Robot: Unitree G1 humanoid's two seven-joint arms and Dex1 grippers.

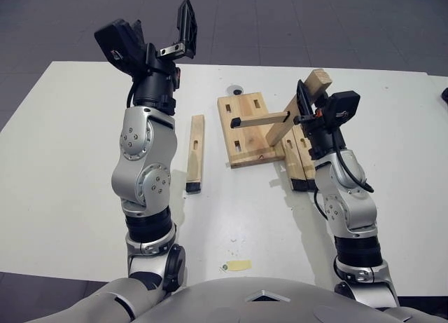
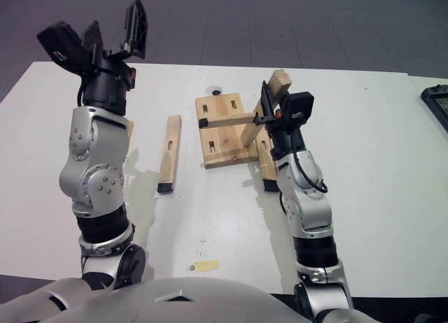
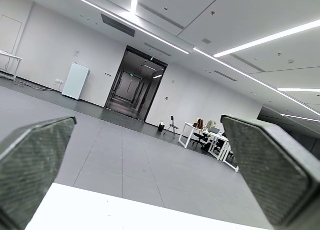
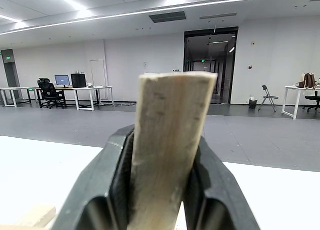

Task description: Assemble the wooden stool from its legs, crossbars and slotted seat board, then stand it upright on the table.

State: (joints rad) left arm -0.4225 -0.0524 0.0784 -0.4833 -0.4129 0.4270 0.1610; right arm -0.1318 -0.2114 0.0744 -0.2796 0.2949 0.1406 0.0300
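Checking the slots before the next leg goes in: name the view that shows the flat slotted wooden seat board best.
Left eye view: the flat slotted wooden seat board lies near centre, slots plain, a crossbar crossing it. The right eye view shows much the same. Both wrist views face the room.

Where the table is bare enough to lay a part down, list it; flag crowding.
Bare: the table from its left edge to the left arm; the near strip between the loose leg and the right arm, barring a yellow tag; right of that arm. Crowded: seat board, stacked legs, and the leg in the right tool.
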